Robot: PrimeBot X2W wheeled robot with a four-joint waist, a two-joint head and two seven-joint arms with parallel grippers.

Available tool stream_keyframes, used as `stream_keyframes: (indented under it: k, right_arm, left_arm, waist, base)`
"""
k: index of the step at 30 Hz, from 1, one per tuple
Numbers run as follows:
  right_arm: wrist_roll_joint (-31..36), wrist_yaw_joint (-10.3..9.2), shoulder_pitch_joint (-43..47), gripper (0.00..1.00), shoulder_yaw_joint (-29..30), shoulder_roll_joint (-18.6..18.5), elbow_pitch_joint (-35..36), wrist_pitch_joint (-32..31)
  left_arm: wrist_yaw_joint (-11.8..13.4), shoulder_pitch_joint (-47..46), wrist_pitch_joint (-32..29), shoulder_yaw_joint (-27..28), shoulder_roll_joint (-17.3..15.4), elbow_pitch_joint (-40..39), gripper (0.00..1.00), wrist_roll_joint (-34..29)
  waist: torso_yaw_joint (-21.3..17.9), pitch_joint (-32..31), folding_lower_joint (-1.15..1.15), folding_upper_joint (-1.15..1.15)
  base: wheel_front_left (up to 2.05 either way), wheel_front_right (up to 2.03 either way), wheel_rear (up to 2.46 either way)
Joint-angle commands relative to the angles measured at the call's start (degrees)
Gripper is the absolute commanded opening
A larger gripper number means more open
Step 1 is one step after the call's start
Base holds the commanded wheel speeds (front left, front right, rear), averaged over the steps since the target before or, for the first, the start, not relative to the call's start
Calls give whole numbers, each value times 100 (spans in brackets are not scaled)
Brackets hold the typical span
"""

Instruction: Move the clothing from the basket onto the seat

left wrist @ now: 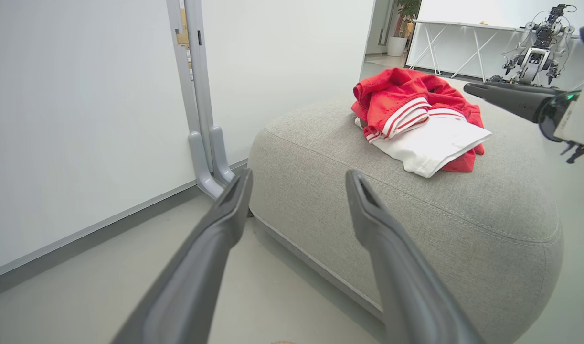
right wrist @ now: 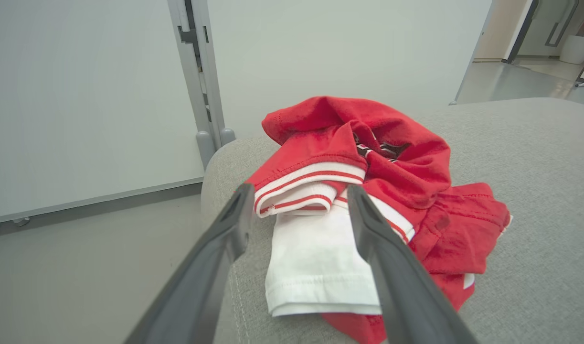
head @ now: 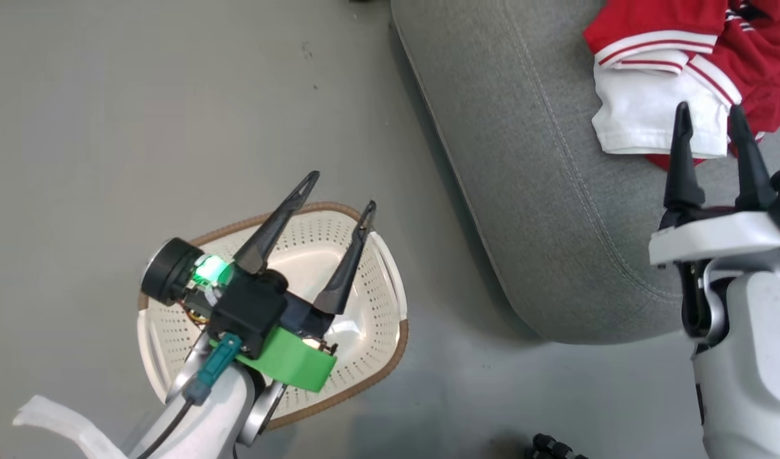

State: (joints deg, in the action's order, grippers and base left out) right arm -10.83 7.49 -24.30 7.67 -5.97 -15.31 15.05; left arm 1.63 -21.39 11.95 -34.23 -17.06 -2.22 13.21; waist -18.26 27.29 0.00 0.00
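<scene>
Red and white clothing (head: 645,25) lies heaped on the grey seat (head: 523,166), well apart from the basket (head: 383,299) on the floor. It looks soft, light and floppy to me, best pinched at a bunched fold or the striped cuff. The left gripper (head: 342,189) and right gripper (head: 710,107) both have their jaws apart, holding nothing.

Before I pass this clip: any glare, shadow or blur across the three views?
Head view: sharp, even light; glare patch inside the basket, soft shadow along the seat edge. Left wrist view: fingers of the left gripper go soft near the lens. Right wrist view: clothing crisp, no glare.
</scene>
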Motion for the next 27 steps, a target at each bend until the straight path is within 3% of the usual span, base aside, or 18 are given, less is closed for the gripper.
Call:
stream_keyframes:
  k: [1, 13, 20, 27]
  right_arm:
    - [82, 0, 194, 100, -62, 31, 134, 17]
    - [308, 0, 1200, 100, -475, 157, 1198, -301]
    - [417, 0, 1596, 100, -569, 212, 1638, -593]
    - [459, 0, 1955, 100, -620, 243, 1842, -810]
  left_arm:
    - [71, 102, 80, 79, 24, 58, 100, 50]
    - [537, 592, 326, 1055, 338, 471, 100, 446]
    - [535, 1044, 324, 1803, 536, 489, 100, 440]
    - [451, 1596, 326, 2502, 746, 502, 100, 286]
  waist:
    - [267, -352, 0, 0]
    - [1261, -907, 0, 0]
    - [1663, -1153, 0, 0]
    - [1793, -1472, 0, 0]
  base:
    - [0, 0, 0]
    - [0, 0, 0]
    - [0, 0, 0]
    - [0, 0, 0]
